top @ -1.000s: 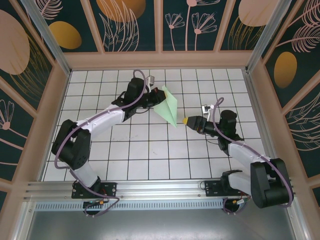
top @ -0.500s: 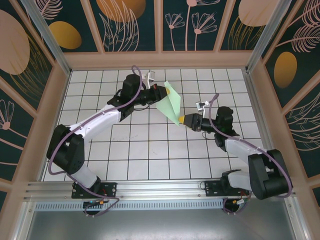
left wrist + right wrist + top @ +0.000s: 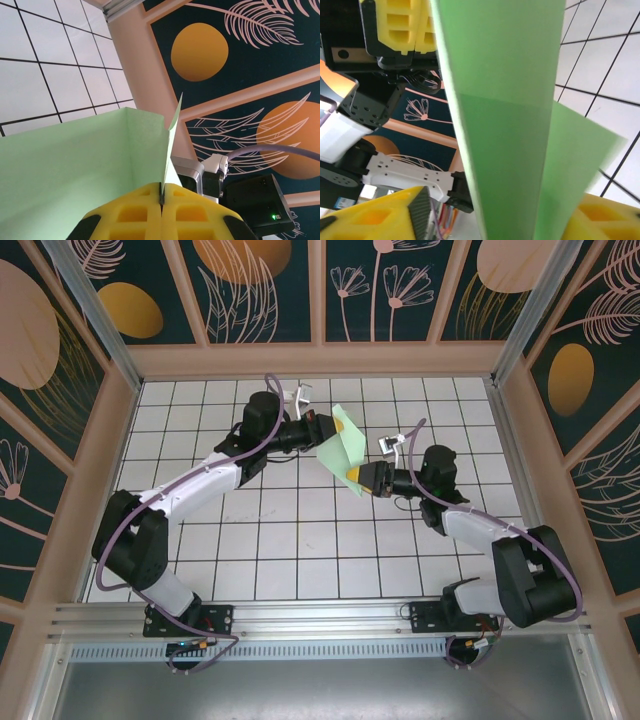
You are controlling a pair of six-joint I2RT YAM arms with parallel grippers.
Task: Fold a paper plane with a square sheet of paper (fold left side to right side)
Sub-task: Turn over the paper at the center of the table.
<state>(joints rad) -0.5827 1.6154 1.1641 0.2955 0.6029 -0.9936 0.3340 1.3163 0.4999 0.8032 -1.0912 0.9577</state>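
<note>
Top external: left gripper (image 3: 322,428) pinches paper plane (image 3: 346,443); right gripper (image 3: 358,476) straddles its tip.

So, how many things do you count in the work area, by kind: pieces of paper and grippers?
green paper, folded: 1
grippers: 2 (left gripper, right gripper)
Total: 3

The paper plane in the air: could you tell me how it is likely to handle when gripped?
The paper plane is probably floppy: thin flaps splay beyond the left tool. Likely very light, held off the floor by that one pinch. A hard squeeze would probably crease it.
</note>
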